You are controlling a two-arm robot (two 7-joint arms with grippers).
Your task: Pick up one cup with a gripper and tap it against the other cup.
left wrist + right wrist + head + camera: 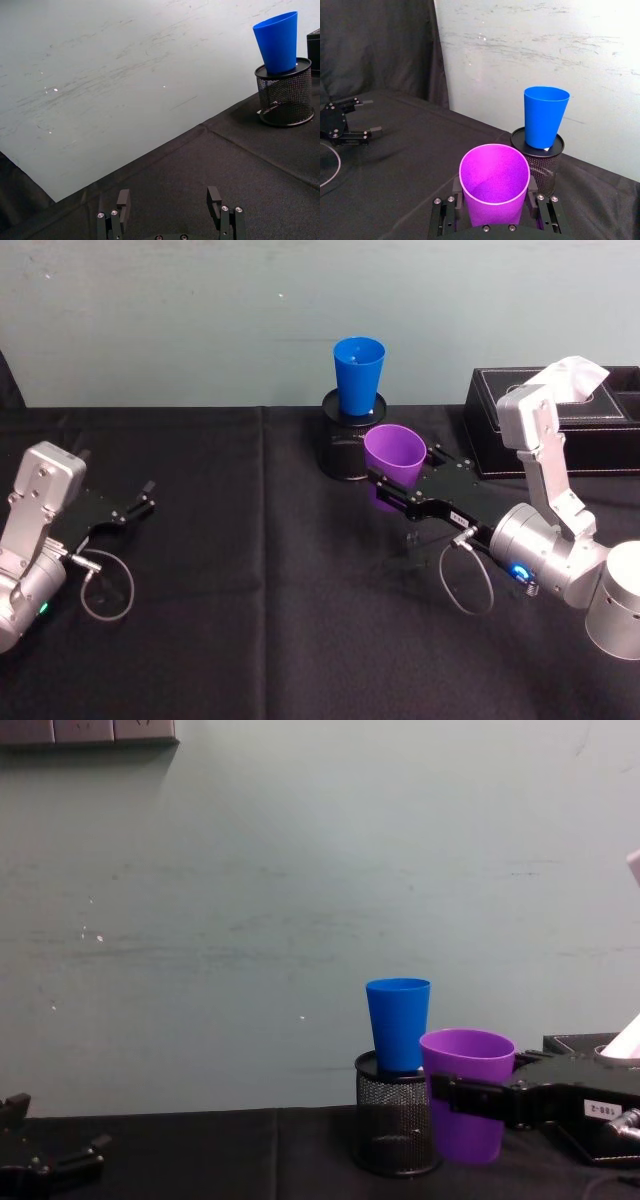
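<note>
My right gripper (392, 485) is shut on the purple cup (393, 452), holding it upright above the black cloth; its fingers (532, 187) clasp the purple cup (494, 182) on both sides. The blue cup (358, 375) stands upright on top of a black mesh pen holder (346, 445) just behind and slightly left of the purple one. In the chest view the purple cup (467, 1092) sits lower than the blue cup (398, 1023), with no gap between them. My left gripper (148, 496) rests open at the table's left, far from both.
A black box (560, 420) holding white tissue (570, 375) stands at the back right, behind my right arm. A pale wall runs along the table's far edge. The black cloth (260, 590) in the middle and front lies open.
</note>
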